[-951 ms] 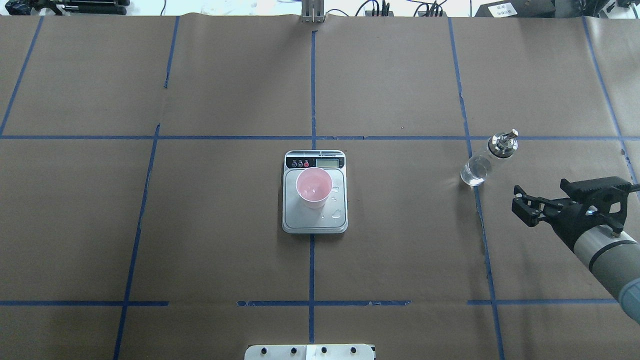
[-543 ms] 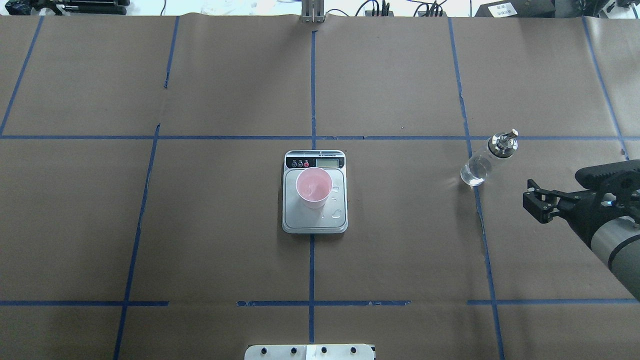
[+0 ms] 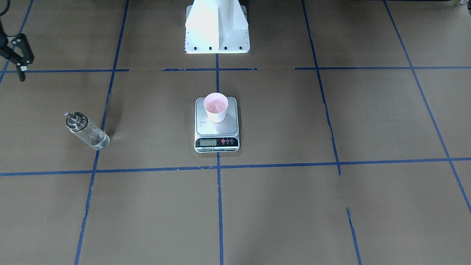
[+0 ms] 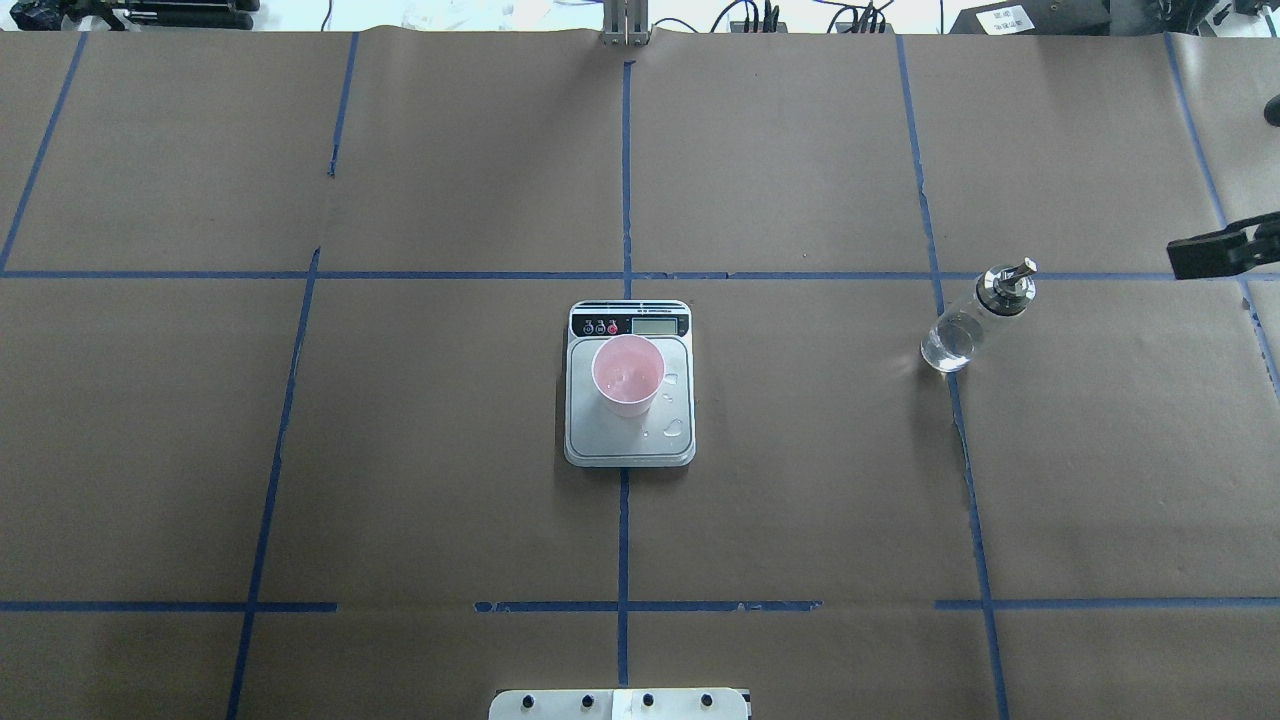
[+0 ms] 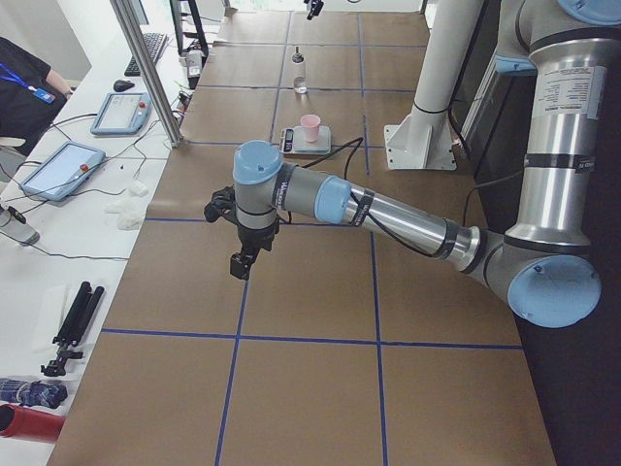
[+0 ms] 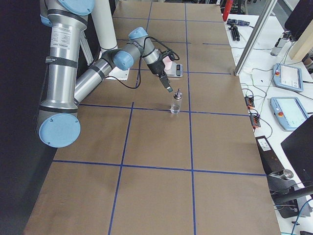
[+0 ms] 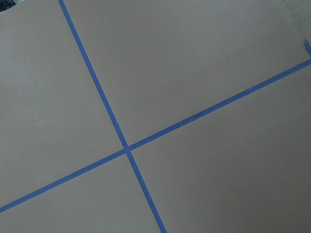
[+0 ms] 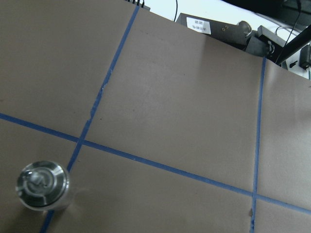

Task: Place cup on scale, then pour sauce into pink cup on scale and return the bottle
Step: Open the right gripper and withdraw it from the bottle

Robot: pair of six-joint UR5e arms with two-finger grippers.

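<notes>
The pink cup stands upright on the steel scale at the table's centre, with a little clear liquid in it. It also shows in the front view. The glass bottle with a metal spout stands alone on the paper to the right, some clear sauce in its base. My right gripper is away from the bottle at the table's edge, its fingers apart and empty. Its wrist view looks down on the bottle's metal top. My left gripper hangs over bare paper far from the scale. It is empty, but I cannot tell whether it is open or closed.
A few water drops lie on the scale's platform beside the cup. Blue tape lines cross the brown paper. The robot's white base stands at the table's near edge. Tablets and cables lie past the table's far edge.
My right gripper has drawn back from beside the bottle, moving right and towards the far side, until only its tip shows at the overhead view's edge. Bottle, cup and scale have not moved.
</notes>
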